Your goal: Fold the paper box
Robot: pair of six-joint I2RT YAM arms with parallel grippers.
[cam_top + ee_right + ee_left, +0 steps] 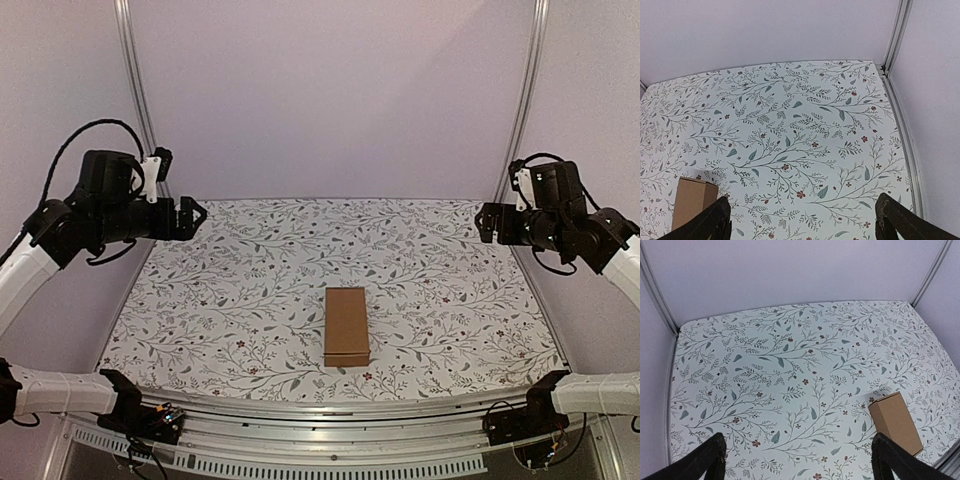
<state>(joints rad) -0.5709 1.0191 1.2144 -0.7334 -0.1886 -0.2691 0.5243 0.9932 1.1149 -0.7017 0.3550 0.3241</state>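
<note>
The paper box [346, 326] lies as a closed narrow carton mid-bench [250, 260], toward the near edge. Folding looks done to me, so I'd hold both arms clear of it. My left gripper [192, 217] and right gripper [483, 222] hang wide open and empty, raised well apart from it at far left and far right.

On the right wrist view I lose the near end of the paper box [692, 200] past the bottom edge, with a dark finger [712, 222] covering its corner. From above, its flaps and tabs are too small to tell.
</note>
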